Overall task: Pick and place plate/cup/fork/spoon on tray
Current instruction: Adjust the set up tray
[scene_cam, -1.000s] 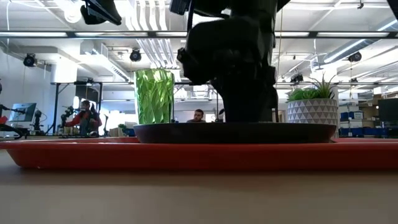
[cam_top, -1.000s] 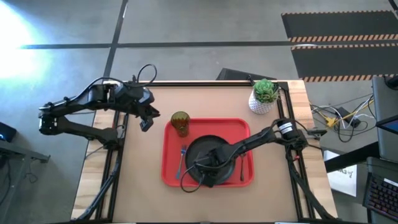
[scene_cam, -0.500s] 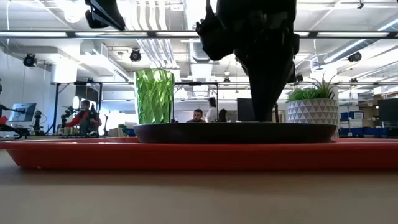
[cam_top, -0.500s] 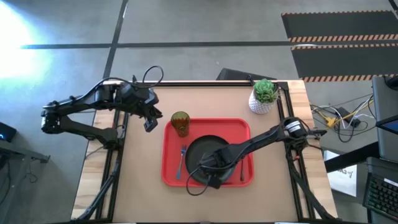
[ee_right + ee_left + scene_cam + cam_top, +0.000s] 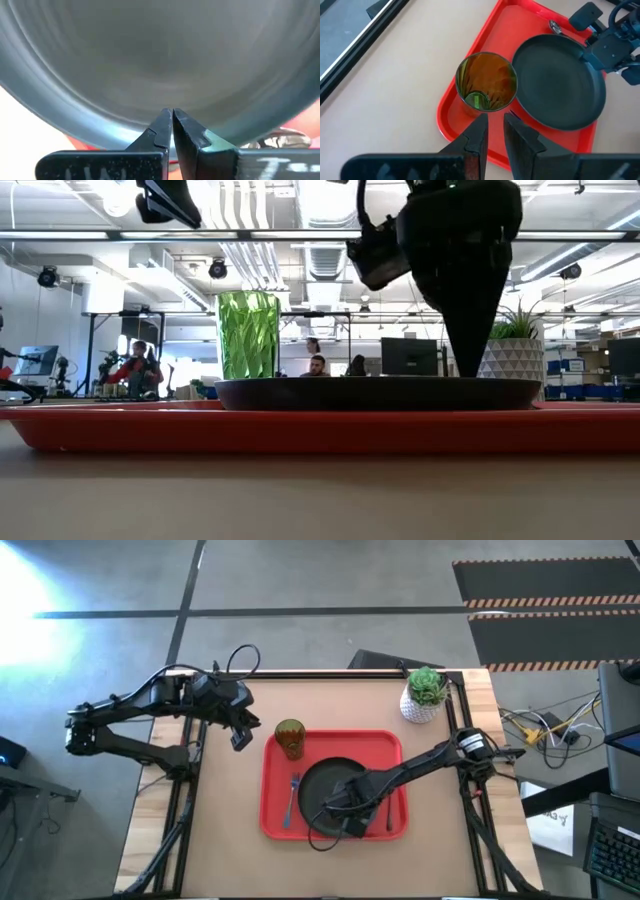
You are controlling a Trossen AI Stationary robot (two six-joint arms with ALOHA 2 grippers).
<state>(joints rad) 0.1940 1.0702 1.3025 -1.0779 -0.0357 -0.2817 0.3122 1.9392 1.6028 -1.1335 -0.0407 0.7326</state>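
As overhead shows, spoon (image 5: 280, 136) beside plate (image 5: 160, 55)

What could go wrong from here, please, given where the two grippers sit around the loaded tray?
1. The shut right gripper hangs low over the plate, near its rim. A sideways pull could catch the rim and drag the plate across the tray.
2. The spoon lies beside the plate under the right arm, so a low retreat might knock it.
3. The left gripper, holding nothing, points at the cup near the tray's corner. Moving forward could tip it.
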